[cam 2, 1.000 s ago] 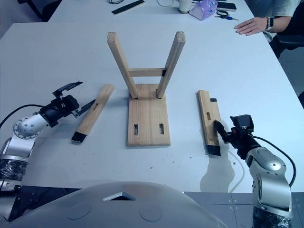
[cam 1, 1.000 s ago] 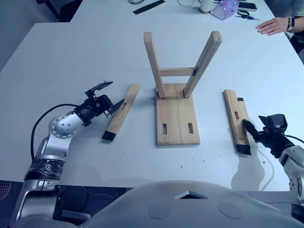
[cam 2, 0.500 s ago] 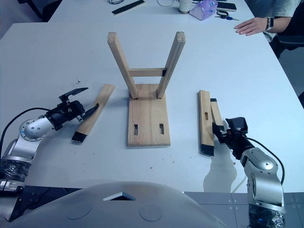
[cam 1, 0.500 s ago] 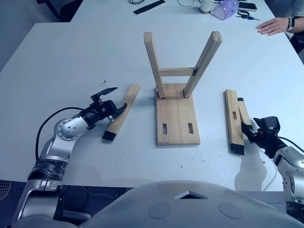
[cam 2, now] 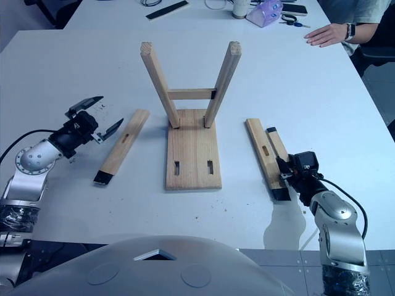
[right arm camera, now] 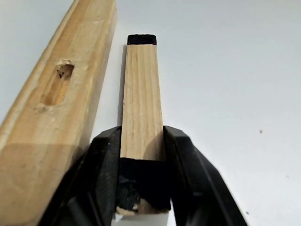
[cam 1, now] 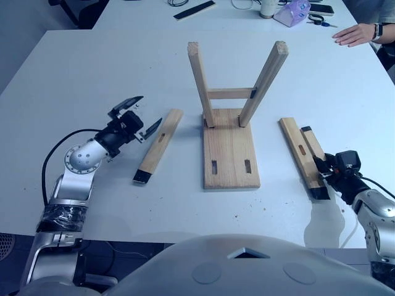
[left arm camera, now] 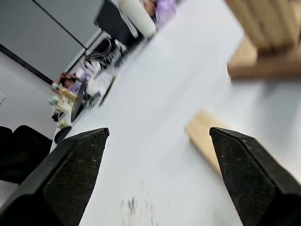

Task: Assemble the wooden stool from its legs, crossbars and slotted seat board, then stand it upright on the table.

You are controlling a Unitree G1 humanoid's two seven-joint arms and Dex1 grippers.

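The slotted seat board (cam 1: 229, 151) lies flat mid-table. Two legs joined by a crossbar (cam 1: 229, 94) stand up from its far end. A loose leg (cam 1: 158, 145) lies to its left. My left gripper (cam 1: 150, 109) hovers open just left of that leg's far end (left arm camera: 205, 139), holding nothing. To the right lie another slotted leg (cam 1: 299, 154) and, beside it, a short crossbar (right arm camera: 141, 110). My right gripper (cam 1: 322, 168) is shut on the near, black-tipped end of this crossbar. The leg (right arm camera: 56, 106) rests right beside the held bar.
Along the table's far edge sit a black strip (cam 1: 193, 8), a cup (cam 1: 267, 6), a purple pouch (cam 1: 290, 11) and scissors (cam 1: 321, 22). Bare white tabletop (cam 1: 99, 68) stretches left and behind the stool parts.
My left gripper has pulled back and up from the left leg. My right gripper closed on the crossbar, and the right leg's far end swung left toward the seat board.
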